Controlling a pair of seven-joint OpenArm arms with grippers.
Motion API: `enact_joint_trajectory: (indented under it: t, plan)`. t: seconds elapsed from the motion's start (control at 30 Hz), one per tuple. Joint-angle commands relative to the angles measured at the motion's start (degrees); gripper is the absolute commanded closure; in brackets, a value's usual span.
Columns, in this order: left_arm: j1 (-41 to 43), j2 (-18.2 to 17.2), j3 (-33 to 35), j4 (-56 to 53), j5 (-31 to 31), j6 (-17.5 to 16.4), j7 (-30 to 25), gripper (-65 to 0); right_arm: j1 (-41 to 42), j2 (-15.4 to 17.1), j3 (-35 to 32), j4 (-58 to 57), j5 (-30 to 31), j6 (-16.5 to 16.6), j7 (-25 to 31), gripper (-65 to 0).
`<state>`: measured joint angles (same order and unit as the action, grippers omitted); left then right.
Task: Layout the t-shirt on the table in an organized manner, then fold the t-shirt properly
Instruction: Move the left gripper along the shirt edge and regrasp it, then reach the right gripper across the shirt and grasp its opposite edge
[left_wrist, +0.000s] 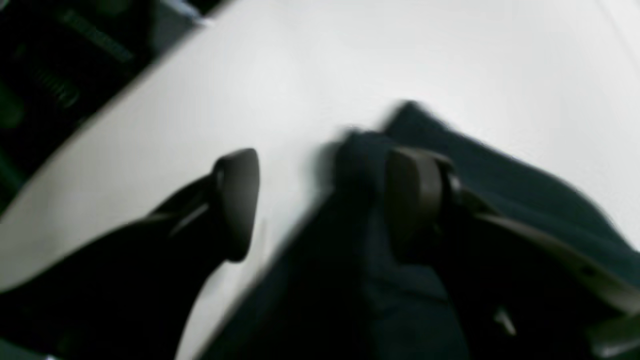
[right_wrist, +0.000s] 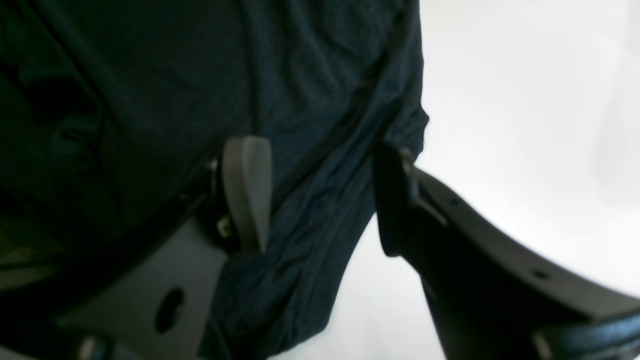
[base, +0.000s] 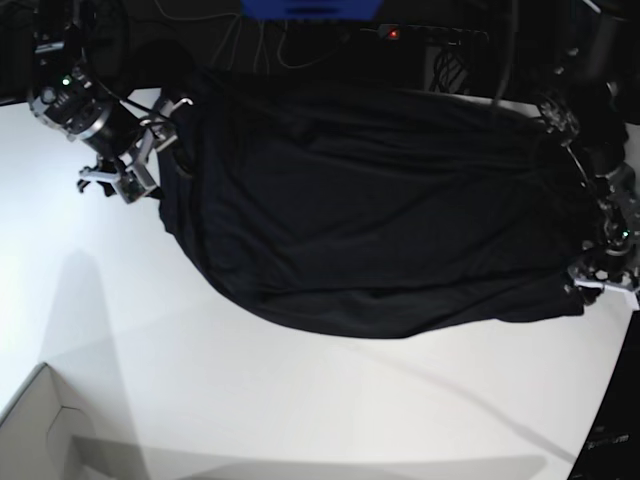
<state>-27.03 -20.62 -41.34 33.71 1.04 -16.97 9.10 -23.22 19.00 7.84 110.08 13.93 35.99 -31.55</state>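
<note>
White table (base: 300, 400) carries your plain black t-shirt (base: 380, 220), no readable print; left gripper (left_wrist: 320, 200) stands released at three o'clock, right gripper (right_wrist: 325, 195) released astride its nine o'clock edge.

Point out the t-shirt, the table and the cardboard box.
t-shirt (base: 370, 220): base view, middle of the spread cloth.
table (base: 300, 400): base view, bare white top near the shirt's lower edge.
cardboard box (base: 40, 440): base view, its corner at bottom left.

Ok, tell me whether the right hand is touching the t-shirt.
Not touching. The right wrist view shows the right hand open astride the t-shirt edge, its pale finger hovering above the fabric.
</note>
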Motion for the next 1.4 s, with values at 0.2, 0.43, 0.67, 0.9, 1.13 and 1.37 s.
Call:
enact_joint_trajectory:
  t: [0.2, 0.43, 0.67, 0.9, 1.13, 1.37]
  plan:
    - [-1.5, -0.3, 1.9, -1.1, -0.2, 3.7, -3.3, -38.8, 0.1, 0.5, 0.6, 0.9, 0.7, 0.0, 1.3, -32.9]
    - [-1.9, -0.7, 1.9, -4.9, -0.6, 4.7, -3.5, -38.9, 0.1, 0.5, 0.5, 0.9, 0.7, 0.0, 1.3, -32.9]
    - [-2.0, -0.6, 1.9, -4.7, -0.6, 4.7, -3.5, -38.5, 0.1, 0.4, 0.4, 0.9, 0.7, 0.0, 1.3, -32.9]
    - [-2.7, -0.5, 1.9, -4.7, -0.6, 4.7, -3.5, -33.9, 0.1, 0.5, 0.4, 0.9, 0.7, 0.0, 1.3, -32.9]
    - [-2.8, -0.5, 1.9, -4.7, -0.6, 4.6, -3.5, -24.2, 0.1, 0.4, 0.4, -0.9, 0.7, 0.0, 1.3, -32.8]
    - [-2.8, -0.5, 1.7, -3.9, -0.6, 4.5, -3.5, -19.3, 0.1, 0.4, 0.4, -1.0, 0.7, 0.0, 1.3, -32.8]
